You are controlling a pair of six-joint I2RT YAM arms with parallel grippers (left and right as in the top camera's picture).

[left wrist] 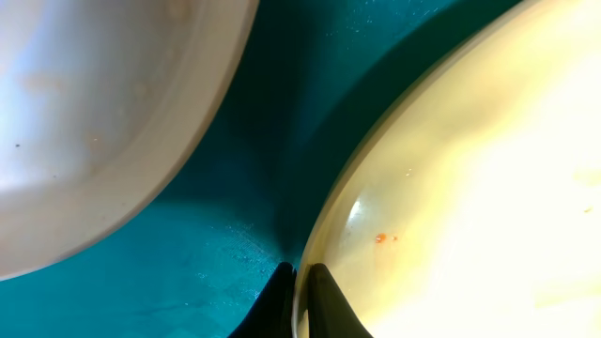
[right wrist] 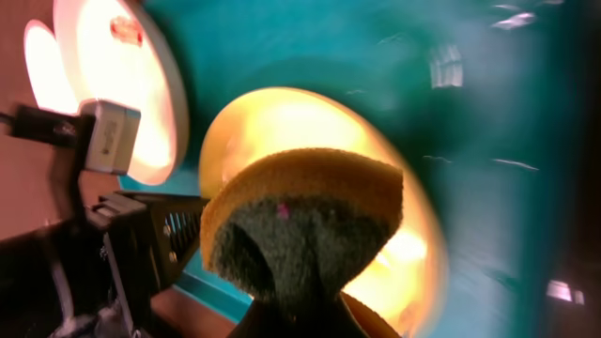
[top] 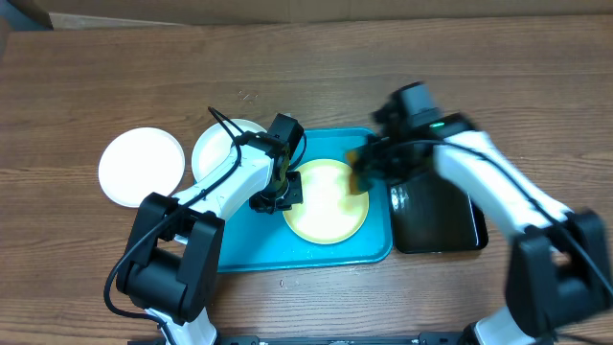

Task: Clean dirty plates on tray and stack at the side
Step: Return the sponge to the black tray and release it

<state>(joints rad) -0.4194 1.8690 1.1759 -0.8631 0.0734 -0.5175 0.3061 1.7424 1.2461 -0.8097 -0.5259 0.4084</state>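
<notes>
A pale yellow-green plate [top: 328, 201] lies on the turquoise tray [top: 374, 247]. My left gripper [top: 279, 196] is shut on that plate's left rim [left wrist: 324, 235]; a small orange-red speck [left wrist: 380, 238] shows near the rim. A white plate [top: 215, 149] sits at the tray's left edge, also in the left wrist view [left wrist: 103, 113]. Another white plate [top: 142, 166] lies on the table to the left. My right gripper [top: 362, 171] is shut on a yellow sponge with a dark scouring side [right wrist: 300, 230], over the yellow-green plate's right rim [right wrist: 413, 253].
A smaller glossy black tray [top: 436, 218] lies right of the turquoise tray, partly under my right arm. The wooden table [top: 115, 77] surrounds everything. The left arm's cable loops over the white plate at the tray's edge.
</notes>
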